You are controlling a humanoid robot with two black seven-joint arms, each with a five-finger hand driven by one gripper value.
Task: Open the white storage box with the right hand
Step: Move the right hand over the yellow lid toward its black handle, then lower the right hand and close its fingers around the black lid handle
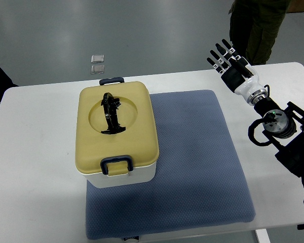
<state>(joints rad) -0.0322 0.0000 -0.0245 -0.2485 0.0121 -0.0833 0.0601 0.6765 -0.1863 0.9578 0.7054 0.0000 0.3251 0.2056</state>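
Observation:
The white storage box (121, 174) stands on the left part of a blue mat (192, 167). Its tan lid (116, 129) is closed, with a black handle (111, 114) lying flat in a round recess. A dark latch (116, 164) sits at the near side and another latch (112, 80) at the far side. My right hand (228, 58) is raised over the table's far right, well away from the box, fingers spread and empty. The left arm is out of view.
The white table (35, 167) carries the mat and box. A person in dark trousers (256, 25) stands behind the table's far right. Two small grey squares (98, 63) lie on the floor beyond the table.

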